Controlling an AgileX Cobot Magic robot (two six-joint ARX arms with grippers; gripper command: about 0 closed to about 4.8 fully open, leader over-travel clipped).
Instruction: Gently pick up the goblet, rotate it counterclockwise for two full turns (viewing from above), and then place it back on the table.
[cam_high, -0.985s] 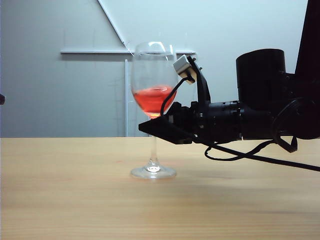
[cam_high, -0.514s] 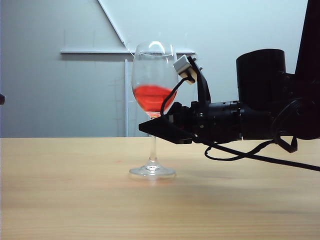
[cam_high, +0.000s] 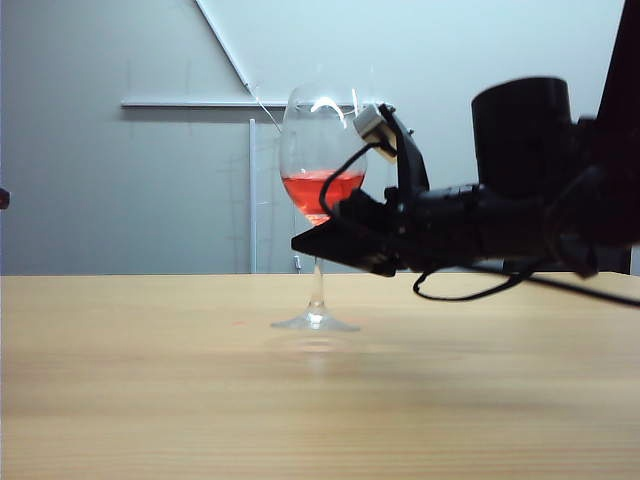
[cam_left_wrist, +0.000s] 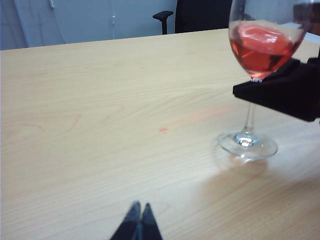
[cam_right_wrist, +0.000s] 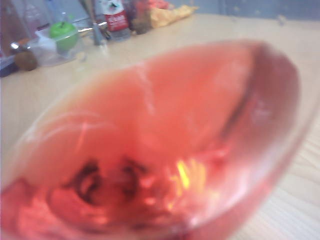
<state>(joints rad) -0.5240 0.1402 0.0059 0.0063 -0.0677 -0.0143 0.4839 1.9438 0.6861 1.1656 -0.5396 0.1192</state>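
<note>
I see one goblet (cam_high: 320, 170) with red liquid, its foot just clear of the table (cam_high: 150, 400), the right gripper (cam_high: 318, 243) clamped on the stem under the bowl. My left gripper (cam_left_wrist: 139, 220) hangs closed and well apart. Far off, one green apple (cam_right_wrist: 63, 35) and some bottles (cam_right_wrist: 115, 19); nothing blocks the glass

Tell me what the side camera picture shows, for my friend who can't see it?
The right tool is shut on the stem of the goblet, which holds red liquid, its foot just off the table. The left tool isn't visible here.
</note>
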